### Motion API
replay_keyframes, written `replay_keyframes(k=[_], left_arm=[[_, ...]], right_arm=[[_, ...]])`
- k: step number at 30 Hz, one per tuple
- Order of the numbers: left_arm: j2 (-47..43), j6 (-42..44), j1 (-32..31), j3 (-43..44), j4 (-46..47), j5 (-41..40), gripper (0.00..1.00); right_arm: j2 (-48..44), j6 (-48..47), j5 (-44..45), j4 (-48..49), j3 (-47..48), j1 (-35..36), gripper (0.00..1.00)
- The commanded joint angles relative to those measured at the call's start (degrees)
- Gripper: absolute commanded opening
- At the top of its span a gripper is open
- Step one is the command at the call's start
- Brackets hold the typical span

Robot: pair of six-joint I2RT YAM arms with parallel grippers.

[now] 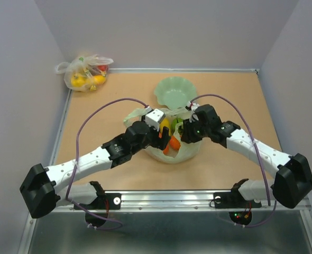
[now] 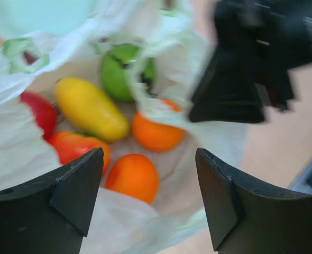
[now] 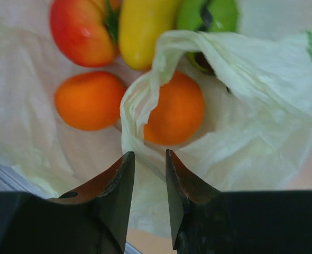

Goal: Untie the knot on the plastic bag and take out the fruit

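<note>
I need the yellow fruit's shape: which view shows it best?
Left wrist: the yellow fruit lies whole and uncovered. Right wrist cuts it off at the frame's top; top external shows only a small yellow patch.

In the top view the left arm [image 1: 92, 159] and right arm [image 1: 251, 143] slant in from the lower corners, wrists nearly meeting at centre frame. The left pincer [image 2: 149, 153] gapes wide; the right pincer [image 3: 149, 154] has only a narrow gap between its fingers.
</note>
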Motion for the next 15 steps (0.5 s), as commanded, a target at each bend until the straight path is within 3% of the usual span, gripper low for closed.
replay_keyframes(k=[1, 7, 15], left_arm=[[-0.92, -7.65, 1.04, -2.39, -1.08, -16.13, 0.81], [-1.80, -11.62, 2.01, -5.91, -1.88, -19.50, 0.81], [-1.01, -11.19, 2.45, -8.02, -0.74, -17.04, 0.81]], right_arm=[[-5.96, 9.49, 8.11, -2.88, -6.07, 0.13, 0.35], [-10.62, 22.43, 18.57, -4.84, -15.40, 0.04, 0.23], [-8.86, 21.31, 18.85, -4.84, -17.27, 0.04, 0.25]])
